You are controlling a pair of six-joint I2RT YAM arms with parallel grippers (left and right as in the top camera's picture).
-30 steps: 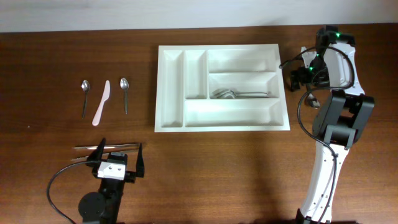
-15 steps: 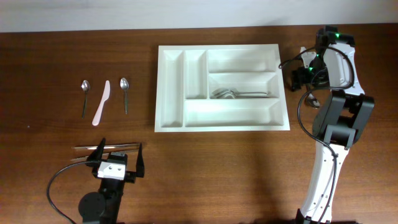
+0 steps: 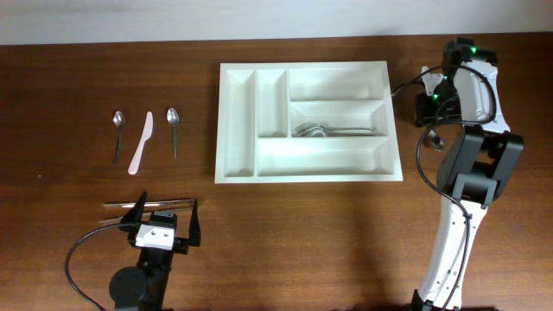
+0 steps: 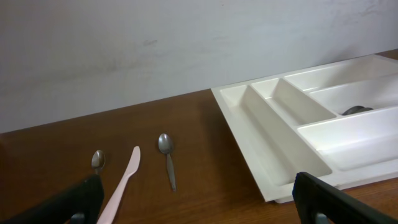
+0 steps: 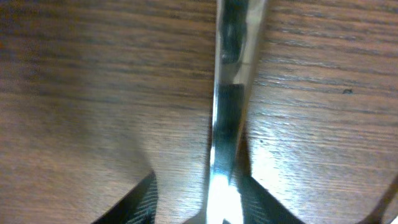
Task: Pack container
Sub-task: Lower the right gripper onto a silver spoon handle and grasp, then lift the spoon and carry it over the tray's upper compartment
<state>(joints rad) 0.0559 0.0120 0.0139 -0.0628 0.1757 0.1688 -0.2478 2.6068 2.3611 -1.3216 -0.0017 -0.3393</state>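
Wooden bench (image 3: 302, 250) with a white container (image 3: 328, 160) at centre back, long axis left to right, narrow slots at its left end. Left gripper (image 3: 167, 212) is spread wide, released, at the front. Right gripper (image 3: 432, 117) straddles a metal handle (image 5: 227, 93) off the container's right end, grip unclear. Pink knife (image 3: 141, 143) lies well left between a small spoon (image 3: 118, 121) and a larger spoon (image 3: 173, 117).

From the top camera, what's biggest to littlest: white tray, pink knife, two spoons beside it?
1. white cutlery tray
2. pink knife
3. left spoon and right spoon: they look alike, so I won't rank them.
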